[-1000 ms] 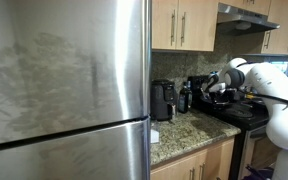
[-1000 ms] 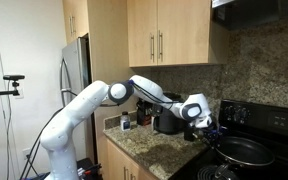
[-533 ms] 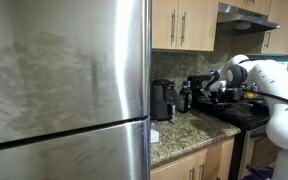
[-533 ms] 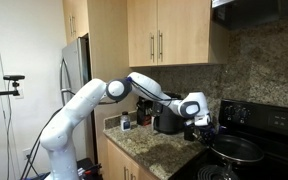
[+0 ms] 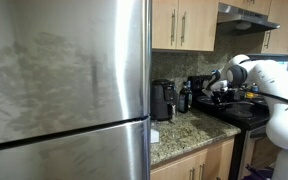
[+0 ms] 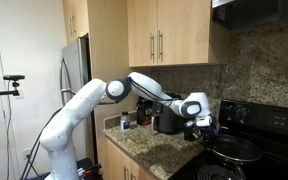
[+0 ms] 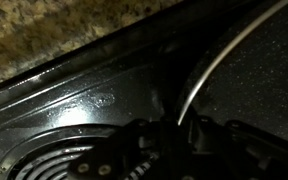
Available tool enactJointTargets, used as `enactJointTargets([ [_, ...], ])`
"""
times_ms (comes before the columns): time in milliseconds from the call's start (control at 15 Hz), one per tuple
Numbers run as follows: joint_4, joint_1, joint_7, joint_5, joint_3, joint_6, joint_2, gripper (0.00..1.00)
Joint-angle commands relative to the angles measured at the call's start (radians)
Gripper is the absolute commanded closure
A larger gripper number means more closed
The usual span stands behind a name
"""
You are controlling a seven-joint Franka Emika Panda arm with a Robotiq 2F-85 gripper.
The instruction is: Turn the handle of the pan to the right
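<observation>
Black pan is sat on the stove, right of the granite bench. Gripper is seen at its left edge; open or closed can't be told. Slow, low rightward push is advised.

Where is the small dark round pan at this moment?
In an exterior view, the small dark round pan sits on the black stove, beside the gripper.

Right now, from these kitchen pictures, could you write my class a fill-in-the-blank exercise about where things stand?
The pan rests on the black ____. The robot arm is coloured ____. The coffee maker stands on the speckled ____.
Missing words: stove, white, countertop.
</observation>
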Motion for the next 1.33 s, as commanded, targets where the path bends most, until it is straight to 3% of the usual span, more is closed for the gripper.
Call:
enactJointTargets([
  [0,0.019,-0.011,-0.002,0.006,-0.030,-0.075,0.026,1.00],
  [867,0.031,-0.005,0.109,-0.003,-0.071,-0.059,0.041,1.00],
  [933,0.031,-0.006,0.109,-0.002,-0.068,-0.065,0.036,0.75],
  [1000,0.027,-0.002,0.115,-0.007,-0.071,-0.062,0.030,0.74],
  [1267,-0.006,0.019,0.168,-0.033,-0.094,0.007,0.004,0.43],
])
